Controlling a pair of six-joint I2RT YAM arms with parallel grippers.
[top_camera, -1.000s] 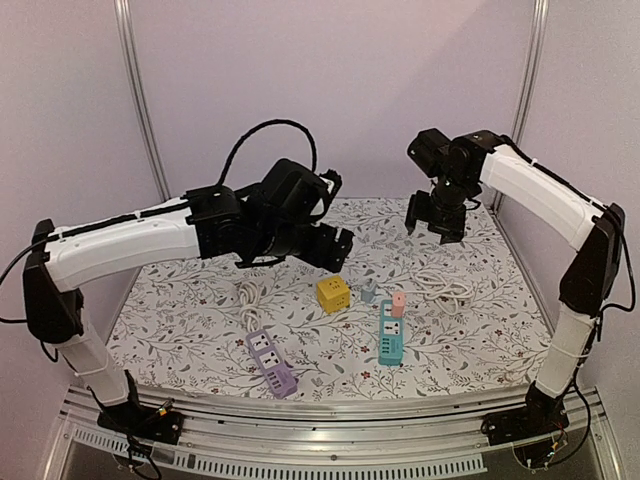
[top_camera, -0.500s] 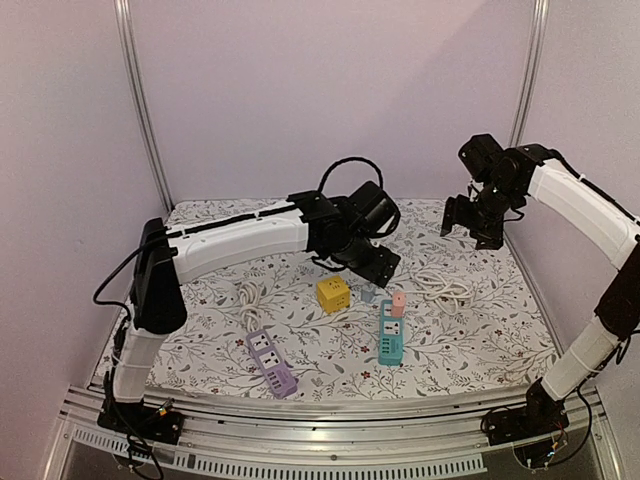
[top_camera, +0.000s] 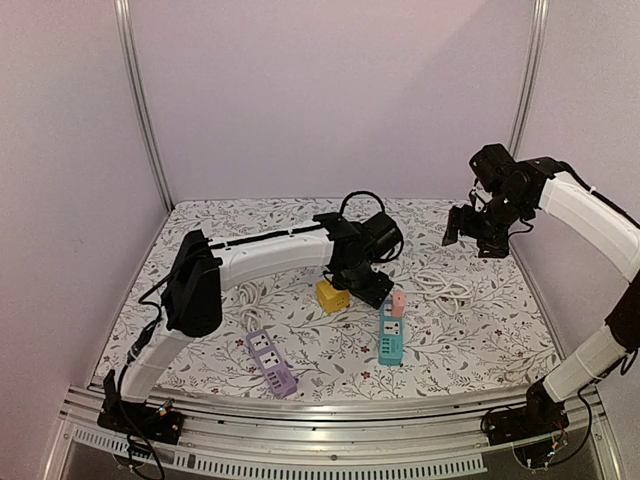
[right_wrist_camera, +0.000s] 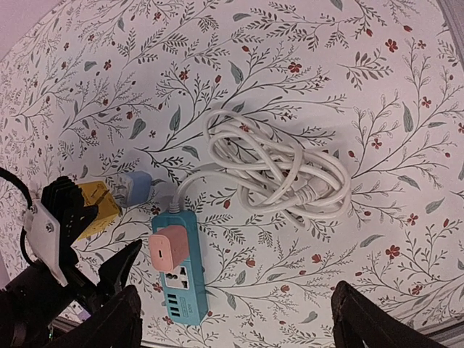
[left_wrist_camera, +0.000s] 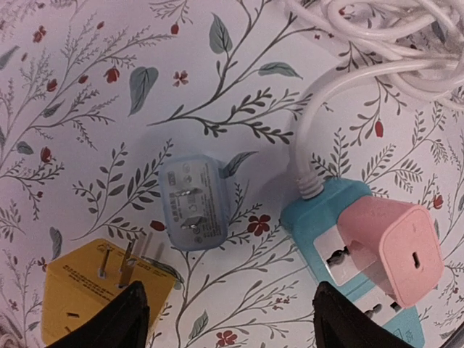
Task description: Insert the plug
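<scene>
A light blue plug (left_wrist_camera: 194, 204) lies on the flowered tablecloth with its prongs up, between a yellow cube plug (left_wrist_camera: 94, 290) and a teal power strip (left_wrist_camera: 326, 239). A pink plug (left_wrist_camera: 395, 246) sits in the strip's top socket. My left gripper (left_wrist_camera: 239, 326) is open and empty, just above the cloth and just short of the blue plug. In the top view the left gripper (top_camera: 368, 288) hides the blue plug. My right gripper (top_camera: 470, 235) is open and empty, high at the back right, looking down on the strip (right_wrist_camera: 181, 286) and the blue plug (right_wrist_camera: 134, 187).
A coiled white cable (top_camera: 445, 285) runs from the teal strip (top_camera: 390, 340) towards the right. A purple power strip (top_camera: 272, 362) lies at the front left, with another white cable (top_camera: 245, 295) behind it. The yellow cube (top_camera: 332, 296) lies just beside and below the left gripper.
My left arm has reached forward and right and dropped low over the blue plug beside the yellow cube. My right arm has drawn back to the right rear.
</scene>
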